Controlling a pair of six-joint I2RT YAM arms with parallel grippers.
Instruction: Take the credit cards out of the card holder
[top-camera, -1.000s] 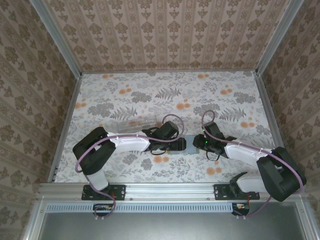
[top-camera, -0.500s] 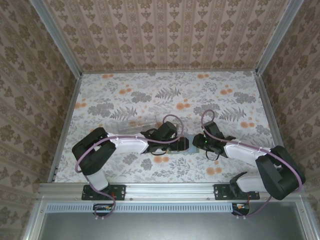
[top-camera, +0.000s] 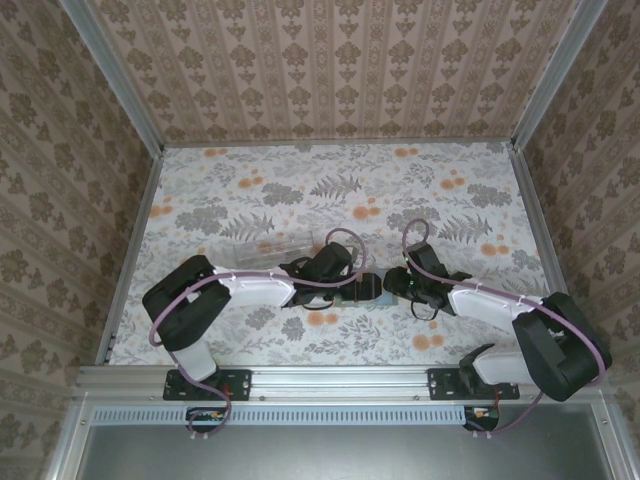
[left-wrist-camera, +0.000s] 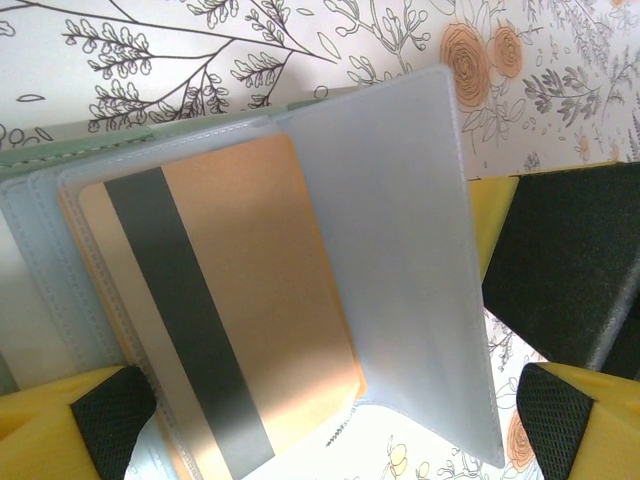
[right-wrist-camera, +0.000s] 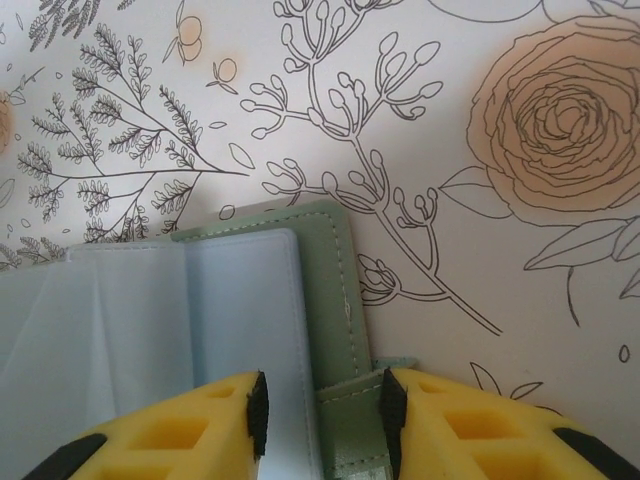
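The card holder (top-camera: 367, 291) lies open on the flowered table between my two grippers. In the left wrist view its blue-grey flap (left-wrist-camera: 400, 250) stands lifted, baring the tan-orange credit card (left-wrist-camera: 225, 300) with its dark stripe, still tucked in a pocket. My left gripper (left-wrist-camera: 330, 425) (top-camera: 350, 285) is open, its pads wide apart on either side of the card and flap. My right gripper (right-wrist-camera: 322, 412) (top-camera: 392, 283) is part open over the holder's grey-green cover edge (right-wrist-camera: 335, 290) and strap tab. The black card is hidden.
A clear plastic case (top-camera: 275, 247) lies on the table just behind the left arm. Patterned walls with metal rails enclose the table on three sides. The far half of the table offers free room.
Both grippers have edged in closer over the holder, the left a little to the right. Less of the holder shows between them than a second ago.
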